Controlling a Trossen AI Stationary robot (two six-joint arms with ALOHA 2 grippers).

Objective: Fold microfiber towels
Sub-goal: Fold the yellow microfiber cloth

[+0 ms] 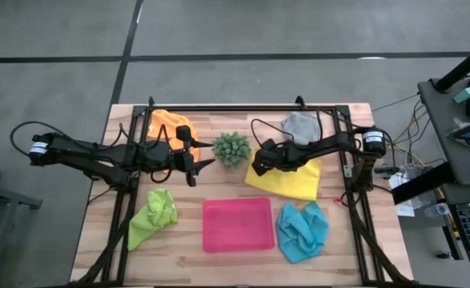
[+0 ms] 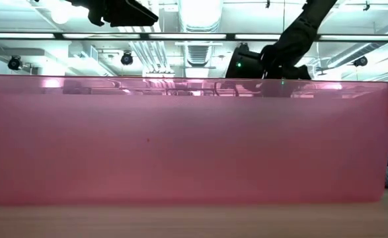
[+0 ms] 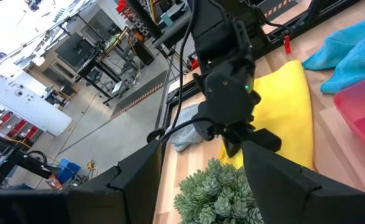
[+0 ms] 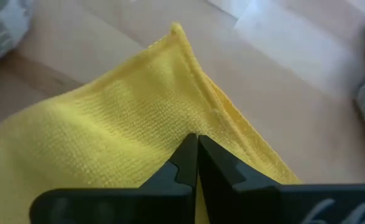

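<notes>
A: Where does the right end effector (image 4: pixel 196 149) stand?

B: Its two dark fingers are pressed together on the yellow towel (image 1: pixel 287 179), pinching the cloth near one edge. In the high view that towel lies centre-right, just right of the plant (image 1: pixel 231 149). It already looks doubled over, a flat wedge with a neat hemmed corner, though I judge the fold is not finished while it is being pinched.

A: And the left end effector (image 3: pixel 201 171)?

B: Half open and holding nothing, at centre-left of the high view, near the orange towel (image 1: pixel 167 124) and pointing toward the plant.

A: How much remains?

B: Most of it, I judge. The orange towel sits bunched at upper left. The grey towel (image 1: pixel 300 126) is a lump at upper right. The lime green towel (image 1: pixel 153 216) is crumpled at lower left and the light blue towel (image 1: pixel 303 230) is rumpled at lower right. None of these four looks folded.

A: Materials?

B: The towels are soft, with a fine nubbly weave plain on the yellow one. The pink tray (image 1: pixel 237 224) is rigid, smooth and rectangular, and appears empty. The plant is spiky. The worktop (image 1: pixel 355 256) is pale planked wood.
</notes>
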